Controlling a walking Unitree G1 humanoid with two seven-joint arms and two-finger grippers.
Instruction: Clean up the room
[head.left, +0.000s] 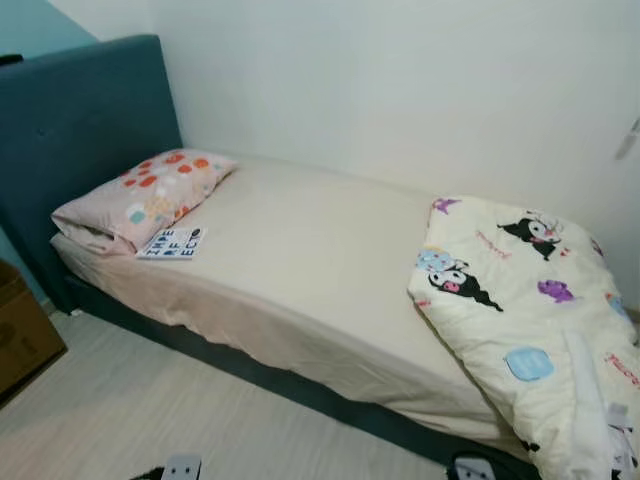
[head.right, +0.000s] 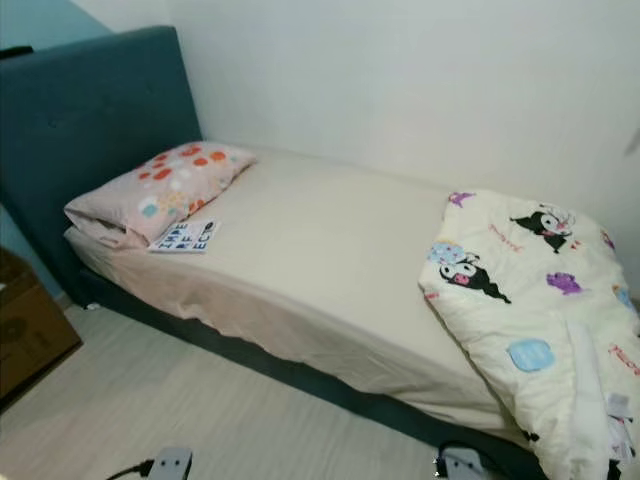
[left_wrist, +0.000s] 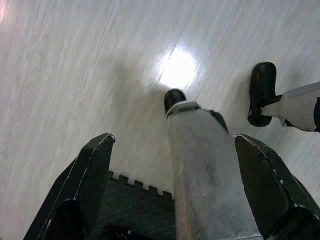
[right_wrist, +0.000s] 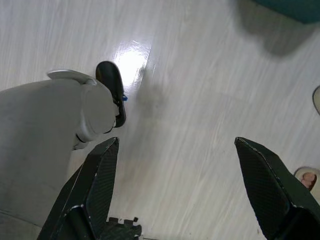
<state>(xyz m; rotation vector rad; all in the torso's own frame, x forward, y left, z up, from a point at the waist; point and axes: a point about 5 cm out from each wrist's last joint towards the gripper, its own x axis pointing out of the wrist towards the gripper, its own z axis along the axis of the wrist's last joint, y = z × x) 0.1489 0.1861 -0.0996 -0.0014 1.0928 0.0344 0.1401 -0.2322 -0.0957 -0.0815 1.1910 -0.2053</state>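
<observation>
A single bed (head.left: 300, 260) with a beige sheet stands against the white wall. A white comforter (head.left: 530, 310) printed with cartoon figures lies bunched up over the bed's right end and hangs over its front edge. At the head end lies a pink pillow (head.left: 140, 195) with orange dots. A small black-and-white lettered card (head.left: 172, 243) rests beside it. Both arms hang down at my sides. My left gripper (left_wrist: 173, 139) is open above the pale floor, with nothing between its fingers. My right gripper (right_wrist: 176, 142) is also open and holds nothing.
A teal headboard (head.left: 80, 110) rises at the left. A brown box (head.left: 22, 335) stands on the floor (head.left: 150, 410) beside it. My grey leg (left_wrist: 205, 180) and black feet (left_wrist: 262, 90) show below the grippers. What looks like a person's toes (right_wrist: 307, 178) shows at one edge.
</observation>
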